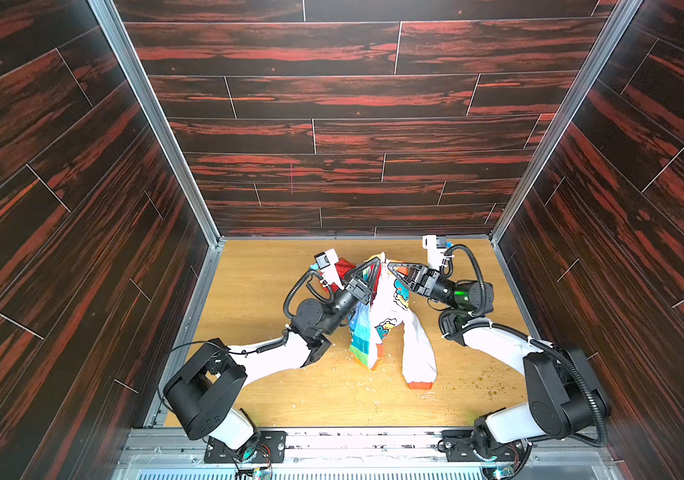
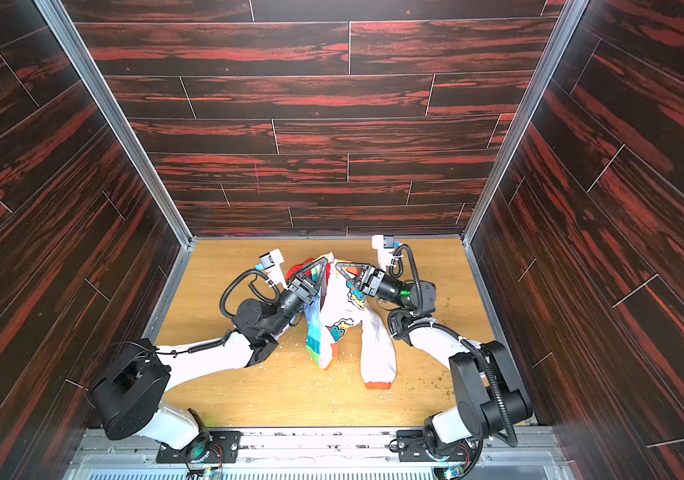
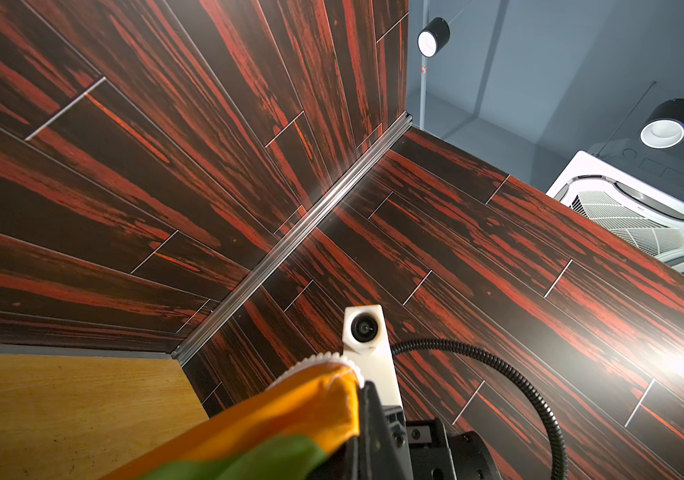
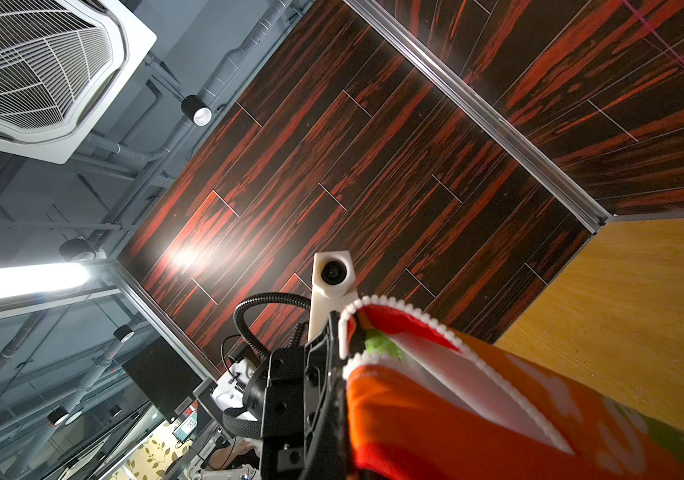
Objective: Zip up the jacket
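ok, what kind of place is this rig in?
Probably a lab robot cell: table boxed by plank-print walls, two arms at its edge, air-con unit and spotlights on the ceiling above.

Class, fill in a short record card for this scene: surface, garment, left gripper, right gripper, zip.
Surface: wooden table
Garment: jacket, half rainbow, half white, orange-red cuff
Left gripper: jaws shut on the jacket's top edge
Right gripper: jaws shut on the jacket's top edge
Zip: white teeth apart near the top
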Robot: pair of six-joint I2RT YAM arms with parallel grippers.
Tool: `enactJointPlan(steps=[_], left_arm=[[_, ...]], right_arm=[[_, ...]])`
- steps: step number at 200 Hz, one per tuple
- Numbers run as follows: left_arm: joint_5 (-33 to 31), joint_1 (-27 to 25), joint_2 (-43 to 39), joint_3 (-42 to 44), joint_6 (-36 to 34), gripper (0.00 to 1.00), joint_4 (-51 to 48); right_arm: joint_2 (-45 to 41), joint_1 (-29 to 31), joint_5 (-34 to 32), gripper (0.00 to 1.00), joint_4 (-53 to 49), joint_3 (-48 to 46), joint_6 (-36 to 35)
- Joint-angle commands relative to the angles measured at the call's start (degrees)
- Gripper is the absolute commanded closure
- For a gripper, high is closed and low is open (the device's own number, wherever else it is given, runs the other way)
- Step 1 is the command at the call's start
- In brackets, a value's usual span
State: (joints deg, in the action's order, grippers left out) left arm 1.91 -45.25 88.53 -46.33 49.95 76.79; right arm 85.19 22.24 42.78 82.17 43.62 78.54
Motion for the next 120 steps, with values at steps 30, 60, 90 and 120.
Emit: enactJointPlan(steps=[30, 60, 90, 120], left_arm=[[0.5, -0.3, 0.4, -0.5, 0.7, 1.00, 3.1], [0.5, -0.3, 0.2, -0.4, 0.7, 1.00, 3.0], [0.6, -0.4, 0.1, -0.1, 0.7, 1.00, 3.0], [0.6, -0.4, 0.0, 0.1, 0.9, 1.00, 3.0]], right_arm=[[1.0, 0.4, -1.0, 1.00, 2.0, 1.6, -0.7], [0.9, 0.4, -1.3, 1.00, 2.0, 1.6, -0.8], [0.8, 0.4, -1.4, 1.00, 1.5, 1.5, -1.2], [0.6, 0.4, -1.3, 1.00, 1.3, 1.6, -1.4]])
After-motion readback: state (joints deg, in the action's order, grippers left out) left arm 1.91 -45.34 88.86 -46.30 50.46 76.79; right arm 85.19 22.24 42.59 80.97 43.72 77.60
